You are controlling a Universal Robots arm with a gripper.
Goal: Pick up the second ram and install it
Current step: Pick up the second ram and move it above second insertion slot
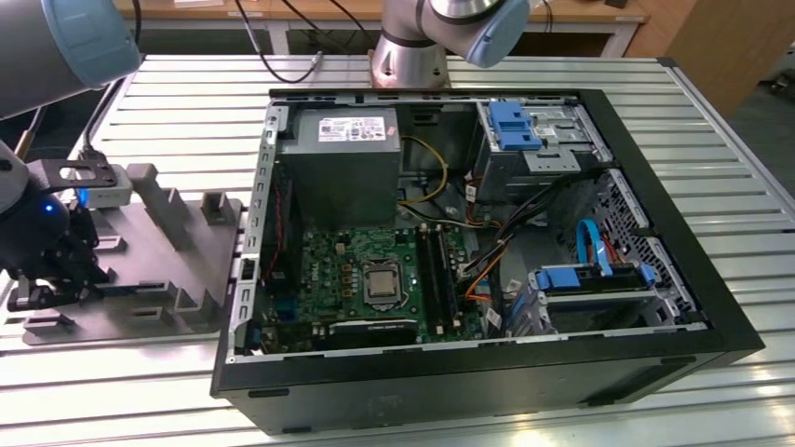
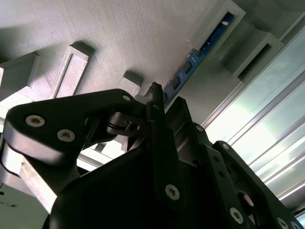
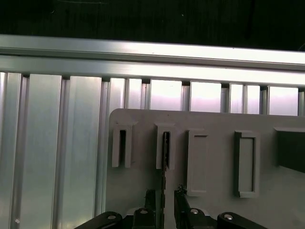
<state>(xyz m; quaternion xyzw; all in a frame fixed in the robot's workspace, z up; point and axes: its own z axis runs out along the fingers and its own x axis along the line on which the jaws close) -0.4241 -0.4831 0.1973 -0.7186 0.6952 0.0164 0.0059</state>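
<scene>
surface: a ribbed metal table (image 1: 522, 70) is carrying a grey tray (image 1: 162, 270) and, to the exterior view's right of it, an open computer case (image 1: 497, 391)
room: a wooden desk (image 1: 584, 13) is standing behind the table, with cables (image 1: 279, 47) trailing down in front of it
memory stick (image 3: 165, 145): sitting on edge in a slot of the tray
claw (image 3: 165, 198): hovering over the tray and standing narrowly open, one finger either side of the memory stick, a slim gap showing on each side

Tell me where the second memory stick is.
The memory stick stands in a slot of the grey tray, at the claw, on the exterior view's left.
</scene>
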